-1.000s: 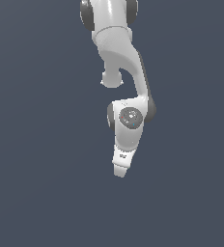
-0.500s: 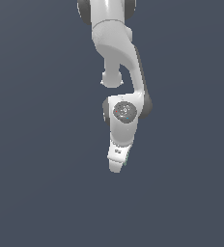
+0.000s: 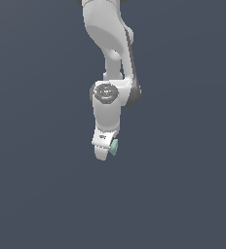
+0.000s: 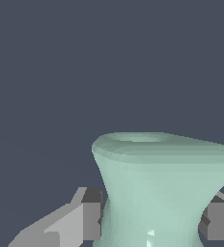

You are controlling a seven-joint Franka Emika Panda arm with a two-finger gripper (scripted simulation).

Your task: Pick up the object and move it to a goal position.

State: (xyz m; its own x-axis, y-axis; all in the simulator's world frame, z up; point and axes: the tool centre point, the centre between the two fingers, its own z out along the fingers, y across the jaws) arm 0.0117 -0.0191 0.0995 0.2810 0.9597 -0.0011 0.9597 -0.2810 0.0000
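One gripper (image 4: 150, 219) pinching mint spool (image 4: 160, 188) (waist); plain dark-grey backdrop.

no text, brand, number or sign can be read anywhere. a small dark mark sits on the white hand housing (image 3: 103, 137) in the exterior view, too blurred to make out.

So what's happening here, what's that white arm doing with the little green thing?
A white Franka robot arm points down over a plain dark grey surface. Its gripper has one finger on each side of the pinched waist of a small pale mint-green spool-shaped block. In the exterior view the block shows only as a green sliver at the gripper's tip. The fingers appear shut on it, though contact isn't clearly visible. No goal marker is in view.
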